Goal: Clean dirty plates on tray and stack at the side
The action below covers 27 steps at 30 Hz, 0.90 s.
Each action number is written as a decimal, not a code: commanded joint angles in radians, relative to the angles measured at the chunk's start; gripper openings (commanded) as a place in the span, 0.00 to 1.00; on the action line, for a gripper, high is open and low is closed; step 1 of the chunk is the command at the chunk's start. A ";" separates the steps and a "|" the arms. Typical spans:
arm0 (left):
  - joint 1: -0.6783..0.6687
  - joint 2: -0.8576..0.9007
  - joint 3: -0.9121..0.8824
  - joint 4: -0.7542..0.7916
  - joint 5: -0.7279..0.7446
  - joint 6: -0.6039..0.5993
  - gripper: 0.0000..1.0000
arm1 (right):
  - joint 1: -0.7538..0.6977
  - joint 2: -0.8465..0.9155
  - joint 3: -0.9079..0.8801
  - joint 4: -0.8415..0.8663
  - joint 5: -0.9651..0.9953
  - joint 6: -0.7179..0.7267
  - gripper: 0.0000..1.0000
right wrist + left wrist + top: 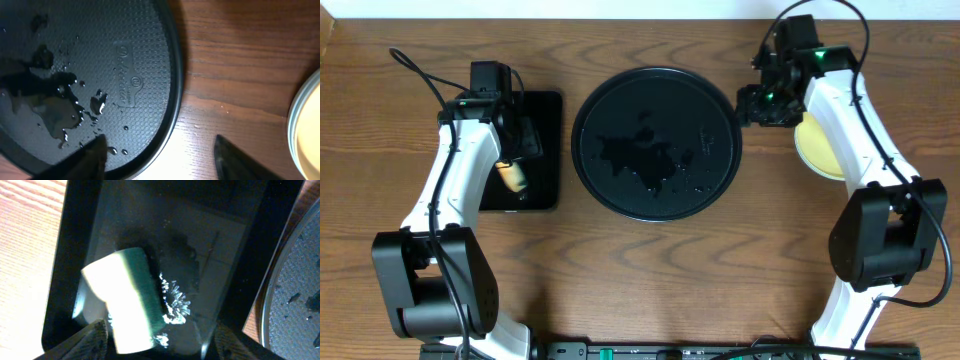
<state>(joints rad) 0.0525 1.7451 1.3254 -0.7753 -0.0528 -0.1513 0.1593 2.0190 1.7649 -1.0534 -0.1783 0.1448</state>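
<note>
The round black tray (620,105) sits mid-table, bare of plates, with puddles and droplets of water on it; it also shows in the right wrist view (135,55) and at the edge of the left wrist view (295,285). The plates (820,150) are stacked to its right, a pale yellow one on top; the right wrist view shows a blue-green rim under it (306,125). My right gripper (760,103) (160,162) is open and empty, straddling the tray's right rim. My left gripper (523,148) (160,347) is open over a yellow-green sponge (127,300).
The sponge (512,177) is falling onto a smaller rectangular black tray (546,110) (225,255) left of the round one, with foam beside it. My right arm crosses over part of the plate stack. Bare wood surrounds both trays.
</note>
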 commanded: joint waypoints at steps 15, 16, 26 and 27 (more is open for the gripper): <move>0.006 0.002 0.001 -0.007 -0.012 0.009 0.87 | 0.033 0.004 0.005 -0.009 0.040 -0.012 0.99; 0.006 0.002 0.001 -0.007 -0.012 0.009 0.87 | 0.033 0.004 0.005 -0.009 0.040 -0.012 0.99; 0.006 0.002 0.001 -0.007 -0.012 0.009 0.88 | 0.032 0.004 0.005 -0.009 0.040 -0.012 0.99; 0.006 0.002 0.001 -0.007 -0.012 0.009 0.88 | 0.032 0.004 0.005 -0.009 0.040 -0.012 0.99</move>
<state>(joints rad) 0.0525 1.7451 1.3254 -0.7803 -0.0528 -0.1516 0.1822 2.0190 1.7649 -1.0592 -0.1444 0.1390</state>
